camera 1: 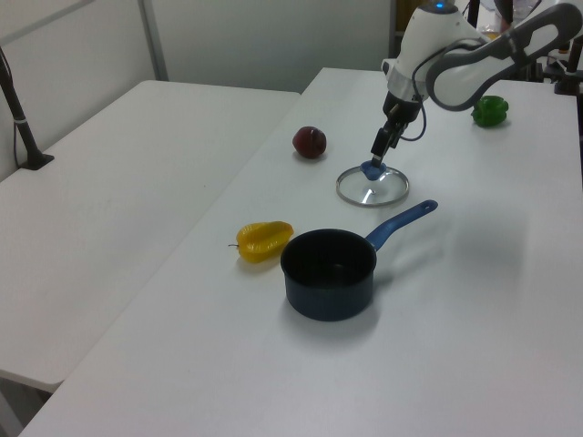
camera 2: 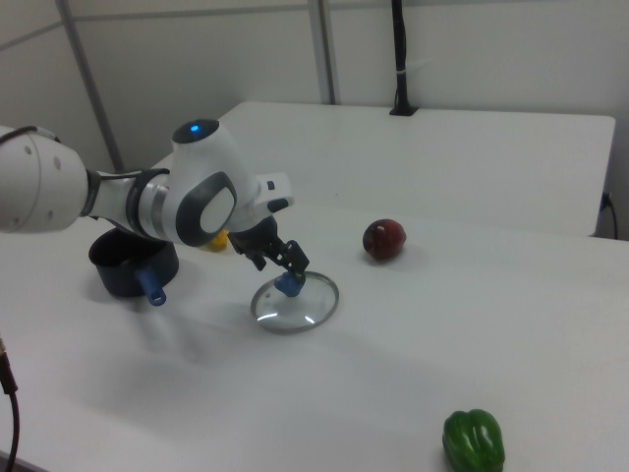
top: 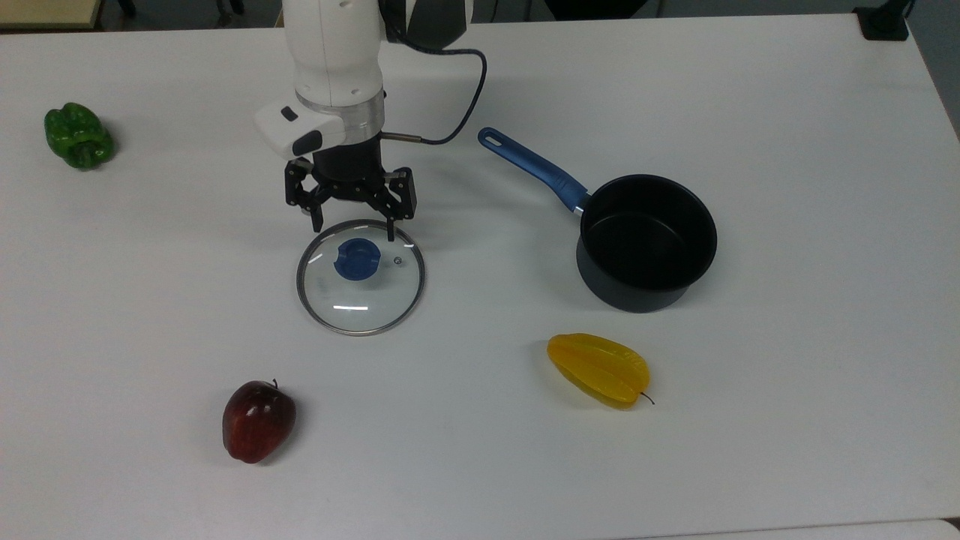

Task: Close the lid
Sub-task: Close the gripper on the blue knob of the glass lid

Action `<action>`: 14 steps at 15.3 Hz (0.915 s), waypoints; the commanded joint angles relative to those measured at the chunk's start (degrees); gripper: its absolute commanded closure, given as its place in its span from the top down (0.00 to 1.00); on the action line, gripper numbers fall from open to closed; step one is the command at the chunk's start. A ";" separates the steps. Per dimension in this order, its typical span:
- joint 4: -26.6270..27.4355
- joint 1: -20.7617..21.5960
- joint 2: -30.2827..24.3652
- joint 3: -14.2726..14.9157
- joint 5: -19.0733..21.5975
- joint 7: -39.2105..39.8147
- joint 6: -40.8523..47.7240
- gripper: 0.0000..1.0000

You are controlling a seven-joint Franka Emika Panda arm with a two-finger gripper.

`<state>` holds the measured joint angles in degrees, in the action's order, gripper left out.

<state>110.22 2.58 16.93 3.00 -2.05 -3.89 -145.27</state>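
Black two-finger gripper (top: 352,226), fingers spread, hovers just above the blue knob of the round clear glass lid (top: 361,276), which lies flat on the white table (top: 787,420), well apart from the black pot (top: 646,241)

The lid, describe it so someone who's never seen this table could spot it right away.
On the white table, look just below the gripper in the top view, left of the black pot. The lid lies flat there: the only see-through disc, metal-rimmed, with a blue knob.
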 commanded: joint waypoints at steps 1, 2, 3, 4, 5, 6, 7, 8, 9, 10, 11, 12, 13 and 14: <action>1.05 0.23 2.14 -0.01 0.11 -0.42 -6.07 1.00; 0.96 0.14 2.67 -0.01 -0.15 -0.33 -6.51 1.00; 0.96 0.32 3.11 -0.01 -0.59 -0.24 -7.21 1.00; 0.96 0.40 3.55 -0.10 -0.76 -0.24 -7.57 1.00; 0.96 0.40 3.81 -0.10 -0.94 -0.24 -7.66 1.00; 0.96 0.40 3.82 -0.10 -1.46 -0.24 -7.66 1.00; 0.96 0.40 3.82 -0.10 -1.99 -0.24 -7.57 1.00; 0.96 0.40 3.82 -0.10 -2.43 -0.24 -7.57 1.00; 0.96 0.40 3.82 -0.10 -3.04 -0.24 -7.57 1.00; 0.96 0.40 3.82 -0.10 -3.31 -0.24 -7.57 1.00; 0.87 0.23 3.82 -0.10 -3.31 -0.24 -7.66 1.00; 0.87 0.14 3.90 -0.10 -3.31 -0.24 -7.66 0.97; 0.87 0.14 3.82 -0.10 -3.31 -0.24 -7.66 0.91; 0.87 0.14 3.82 -0.10 -3.31 -0.24 -7.66 0.83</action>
<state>110.33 2.68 21.28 2.86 -4.42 -3.88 -151.52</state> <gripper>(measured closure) 0.022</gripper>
